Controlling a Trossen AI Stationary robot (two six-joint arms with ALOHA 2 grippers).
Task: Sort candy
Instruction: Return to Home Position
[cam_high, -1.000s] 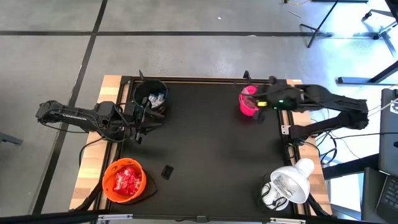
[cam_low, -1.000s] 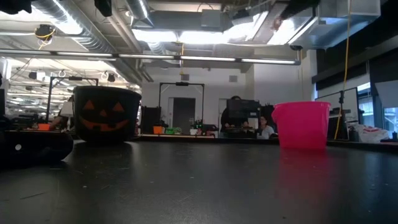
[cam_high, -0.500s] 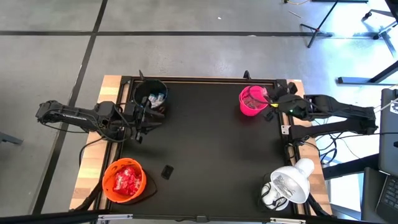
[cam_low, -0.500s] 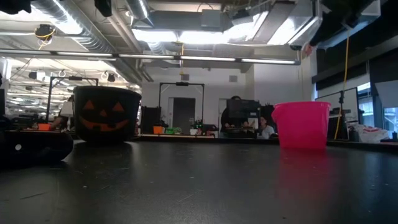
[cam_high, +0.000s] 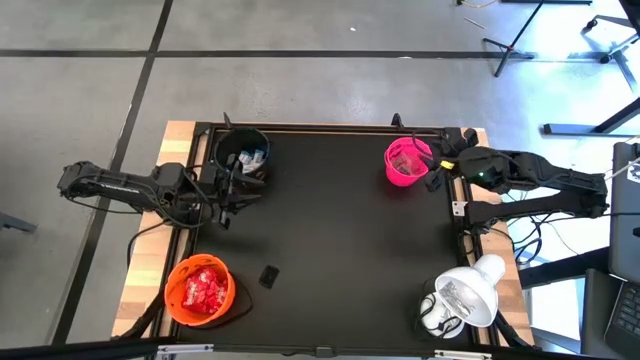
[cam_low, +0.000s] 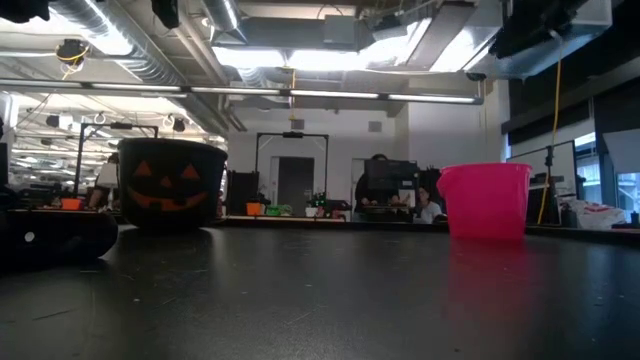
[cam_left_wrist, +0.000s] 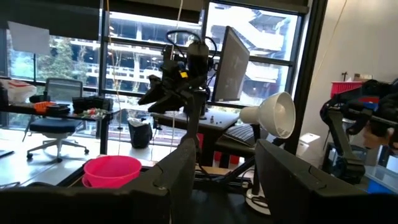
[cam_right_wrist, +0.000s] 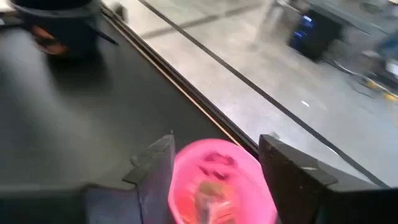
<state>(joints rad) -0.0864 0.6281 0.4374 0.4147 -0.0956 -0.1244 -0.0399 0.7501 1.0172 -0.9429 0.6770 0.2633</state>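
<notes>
The pink bowl (cam_high: 407, 163) stands at the far right of the black mat and holds some candy (cam_right_wrist: 210, 186). My right gripper (cam_high: 437, 170) hovers open just off the bowl's right rim, above it. In the right wrist view the bowl (cam_right_wrist: 221, 180) shows between and beyond the spread fingers. The black pumpkin bowl (cam_high: 243, 152) at the far left holds blue-and-white candy (cam_high: 250, 157). The orange bowl (cam_high: 200, 290) at the near left is full of red candy (cam_high: 205, 290). My left gripper (cam_high: 236, 186) waits open beside the black bowl, with nothing between its fingers.
A small flat black object (cam_high: 268, 274) lies on the mat right of the orange bowl. A white lamp (cam_high: 466, 296) stands at the near right corner. Wide bare mat (cam_high: 340, 240) lies between the bowls. People sit at desks beyond the table's far side.
My right gripper has drawn back from over the pink bowl toward the table's right edge and sunk a little, so the bowl's inside now shows from above. My left arm has kept still.
</notes>
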